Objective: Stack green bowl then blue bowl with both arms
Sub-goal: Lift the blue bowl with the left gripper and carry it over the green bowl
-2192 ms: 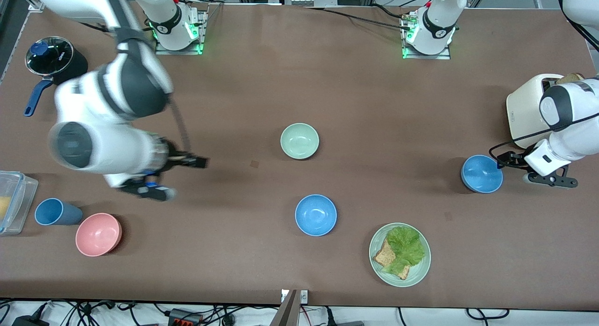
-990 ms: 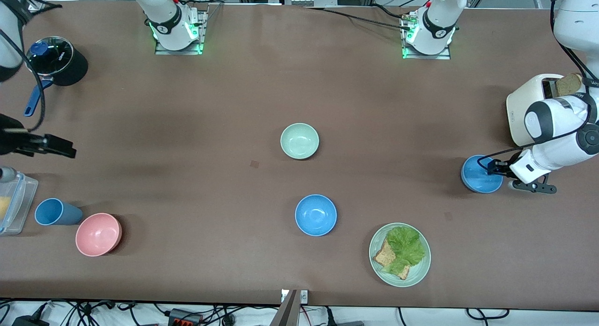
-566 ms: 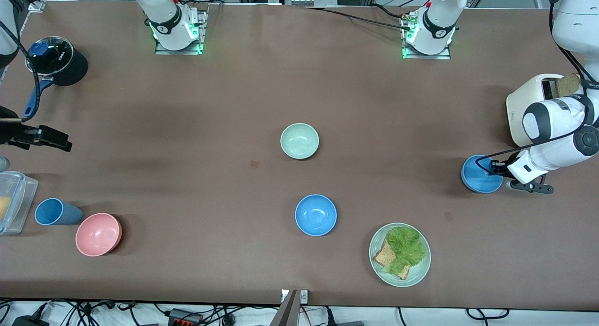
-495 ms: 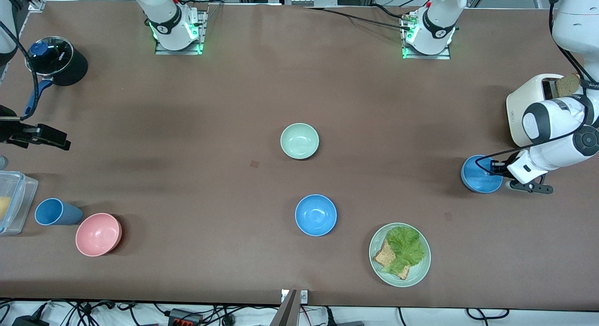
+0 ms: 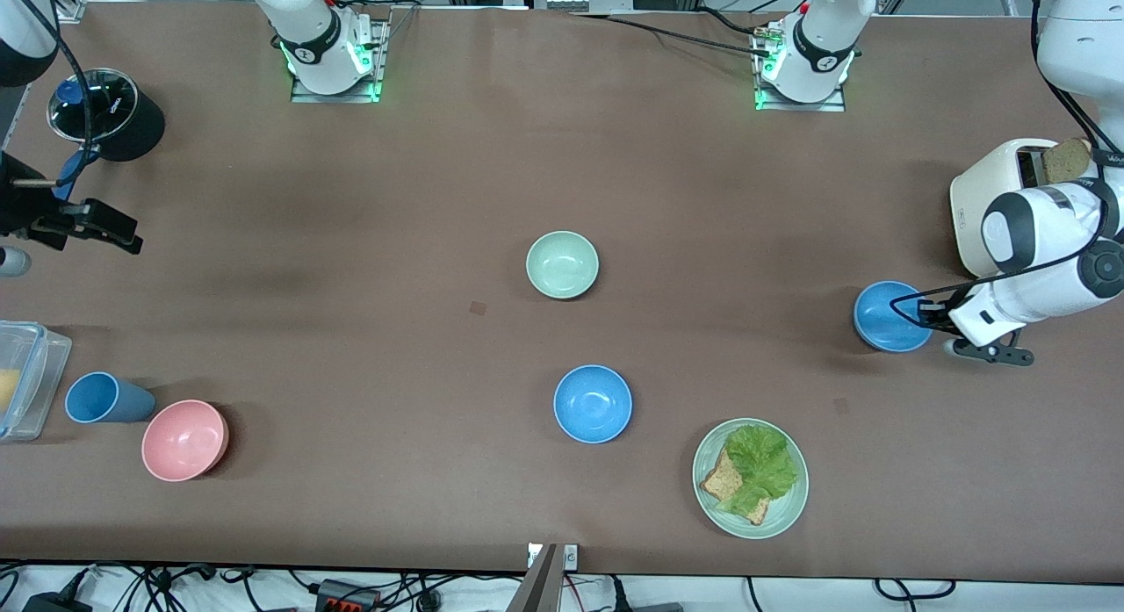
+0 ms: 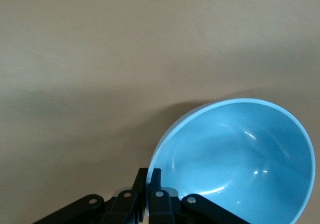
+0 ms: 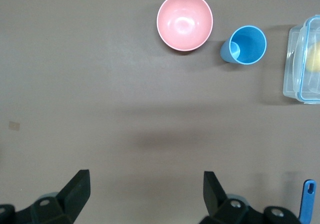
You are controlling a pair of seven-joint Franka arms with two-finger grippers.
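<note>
I have the left gripper [image 5: 929,312] pinched on the rim of a blue bowl [image 5: 887,316] at the left arm's end of the table, in front of the toaster [image 5: 983,199]; in the wrist view the fingers [image 6: 148,183] clamp the bowl's edge [image 6: 240,159]. I judge it just gripped, tilted slightly. The green bowl [image 5: 562,263] sits alone mid-table, nothing stacked in it. A second blue bowl [image 5: 593,403] rests nearer the front camera. My right gripper [image 5: 83,226] waits, spread wide, over the right arm's end near the pot [image 5: 105,113]. So the stacking itself is all ahead: carry, lower, release.
</note>
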